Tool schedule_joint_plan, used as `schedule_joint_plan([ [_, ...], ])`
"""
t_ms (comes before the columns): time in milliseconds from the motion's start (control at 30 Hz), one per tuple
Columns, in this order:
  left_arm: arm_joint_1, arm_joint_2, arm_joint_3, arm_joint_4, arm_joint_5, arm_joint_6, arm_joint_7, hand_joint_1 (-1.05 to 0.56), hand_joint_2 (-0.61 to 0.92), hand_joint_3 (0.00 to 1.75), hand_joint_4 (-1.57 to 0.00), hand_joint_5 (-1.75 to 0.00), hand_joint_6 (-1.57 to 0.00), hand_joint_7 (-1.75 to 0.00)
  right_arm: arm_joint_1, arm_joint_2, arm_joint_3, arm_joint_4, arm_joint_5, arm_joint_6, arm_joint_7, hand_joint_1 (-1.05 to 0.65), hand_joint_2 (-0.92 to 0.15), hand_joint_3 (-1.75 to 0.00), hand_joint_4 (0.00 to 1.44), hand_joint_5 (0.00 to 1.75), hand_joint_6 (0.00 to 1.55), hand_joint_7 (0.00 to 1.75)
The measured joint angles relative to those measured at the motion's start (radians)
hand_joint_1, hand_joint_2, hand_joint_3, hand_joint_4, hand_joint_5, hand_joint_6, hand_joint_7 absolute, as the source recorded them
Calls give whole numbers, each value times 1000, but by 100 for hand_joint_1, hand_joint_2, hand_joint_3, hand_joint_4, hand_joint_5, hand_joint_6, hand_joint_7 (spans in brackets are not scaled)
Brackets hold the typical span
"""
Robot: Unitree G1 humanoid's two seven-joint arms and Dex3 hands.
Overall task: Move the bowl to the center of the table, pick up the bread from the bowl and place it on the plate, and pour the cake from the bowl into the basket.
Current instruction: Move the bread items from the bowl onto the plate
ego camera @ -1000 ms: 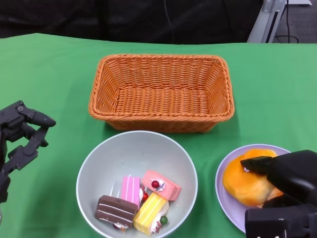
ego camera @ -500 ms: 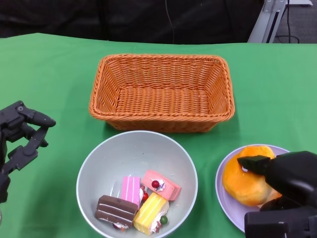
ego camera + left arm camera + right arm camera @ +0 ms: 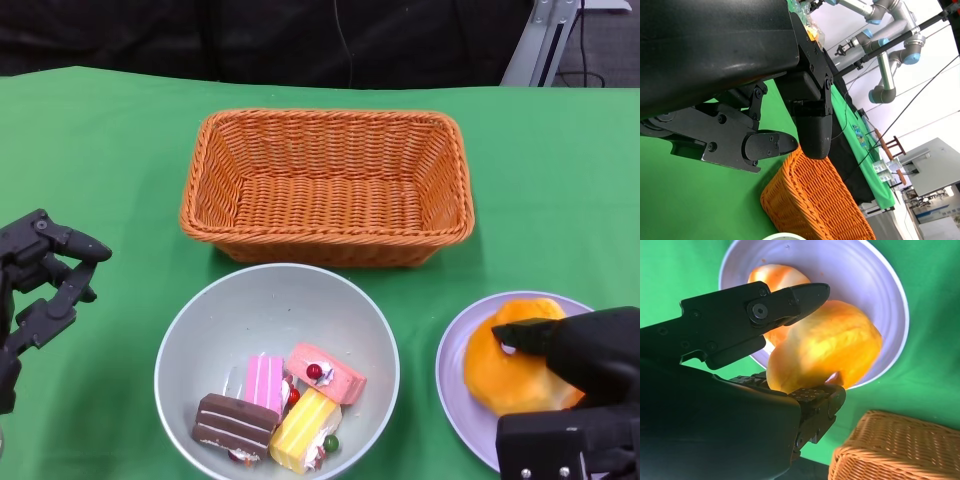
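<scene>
Bowl (image 3: pixel 200 340) mid-bench, just before basket (image 3: pixel 325 185), cakes (image 3: pixel 275 400) inside, unpoured. Bread (image 3: pixel 510 365) on plate (image 3: pixel 455 375) beside bowl, right hand (image 3: pixel 585 355) gripping it. Left hand (image 3: pixel 40 275) empty, fingers closed.

The basket (image 3: pixel 325 187) is of woven orange wicker with a rough ribbed surface, the bowl (image 3: pixel 270 310) and the plate (image 3: pixel 458 400) look smooth and slightly glossy (plastic or ceramic, I cannot tell), the counter (image 3: pixel 100 140) carries matt green cloth, and the right hand (image 3: pixel 590 350) is matt black plastic.
</scene>
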Motion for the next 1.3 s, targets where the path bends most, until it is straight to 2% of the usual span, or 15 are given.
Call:
schedule_joint_plan([
  [267, 0, 0, 1, 0, -1, -3, 0, -8, 90, 46, -73, -153, -75, -113, 17, -1, -25, -42, 0, 25, 35, -68, -92, -11, 20, 0, 35, 0],
  [367, 0, 0, 1, 0, -1, -2, 0, -9, 90, 46, -73, -152, -75, -113, 32, -1, -57, -56, 18, 24, 26, -65, -92, -7, 20, 0, 35, 0],
  [567, 0, 0, 0, 1, 0, -4, 0, -8, 89, 47, -74, -153, -75, -113, 64, 8, -135, -69, 157, -15, -50, -63, -92, -8, 20, 0, 33, 0],
  [733, 0, 0, 0, 6, -1, -5, 0, -8, 90, 47, -74, -154, -75, -113, 75, 8, -167, -68, 233, -25, -68, -62, -92, -7, 19, 0, 34, 1],
  [1067, 0, 0, 0, 6, -1, -6, 0, -9, 90, 44, -74, -152, -75, -113, 79, 3, -173, -46, 332, -57, -73, -61, -92, -6, 18, 0, 36, 1],
  [1300, 0, 0, 0, 6, -1, -6, 0, -8, 91, 45, -75, -154, -75, -114, 80, -1, -172, -40, 353, -58, -73, -61, -92, -6, 18, 0, 37, 1],
])
